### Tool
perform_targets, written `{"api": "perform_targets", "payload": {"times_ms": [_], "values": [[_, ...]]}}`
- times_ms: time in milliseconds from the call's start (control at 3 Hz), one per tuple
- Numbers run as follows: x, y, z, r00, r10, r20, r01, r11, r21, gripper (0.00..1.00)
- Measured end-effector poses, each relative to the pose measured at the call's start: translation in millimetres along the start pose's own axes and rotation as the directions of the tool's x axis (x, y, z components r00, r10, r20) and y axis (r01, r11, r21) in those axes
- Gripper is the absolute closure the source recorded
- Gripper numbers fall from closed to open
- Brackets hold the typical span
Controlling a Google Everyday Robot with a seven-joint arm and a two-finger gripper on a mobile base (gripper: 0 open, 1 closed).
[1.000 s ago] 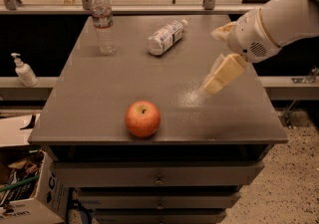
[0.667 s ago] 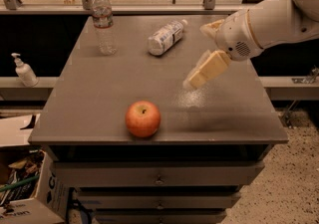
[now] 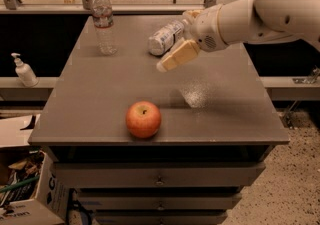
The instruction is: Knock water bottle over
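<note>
Water bottle (image 3: 103, 21) stands upright at the rear-left corner of the table (image 3: 90, 99). White cap on, clear body, narrow label band round the upper part. It stands free, with bare tabletop around its base.

Gripper (image 3: 171, 59) hangs above the table's rear middle. It is beige and angled down toward the left of the view, its tip over the open surface between the rear items and the apple. It is open. It is well apart from the water bottle, off to that bottle's right in view. The white arm (image 3: 260, 9) comes in from the upper right and fills that corner.

White bottle (image 3: 164, 39) lies on its side at the rear middle, just behind the gripper, and the wrist covers one end of it. Whether the two touch — cannot tell.

Apple (image 3: 143, 119), red-orange, sits near the front edge at about centre, stem dimple up, well apart from both bottles. A pale whitish patch (image 3: 195, 93) marks the tabletop behind and right of the apple, below the arm.

Drawers (image 3: 160, 176) run under the tabletop. Pump dispenser (image 3: 23, 70) stands upright on a ledge (image 3: 45, 83) left of the table, off the tabletop. Box (image 3: 25, 204) of cardboard sits at lower left with clutter inside.
</note>
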State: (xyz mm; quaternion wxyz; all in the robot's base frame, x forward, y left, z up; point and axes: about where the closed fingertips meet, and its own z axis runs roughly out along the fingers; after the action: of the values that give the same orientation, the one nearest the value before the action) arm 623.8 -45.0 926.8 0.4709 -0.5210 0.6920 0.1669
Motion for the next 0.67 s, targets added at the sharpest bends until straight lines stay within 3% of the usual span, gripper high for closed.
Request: {"api": "perform_targets", "payload": {"times_ms": [667], "values": [[-12.0, -34.3, 71.0, 0.989, 0.081, 0.127, -0.082, 0.9966, 0.007, 0.0]]}}
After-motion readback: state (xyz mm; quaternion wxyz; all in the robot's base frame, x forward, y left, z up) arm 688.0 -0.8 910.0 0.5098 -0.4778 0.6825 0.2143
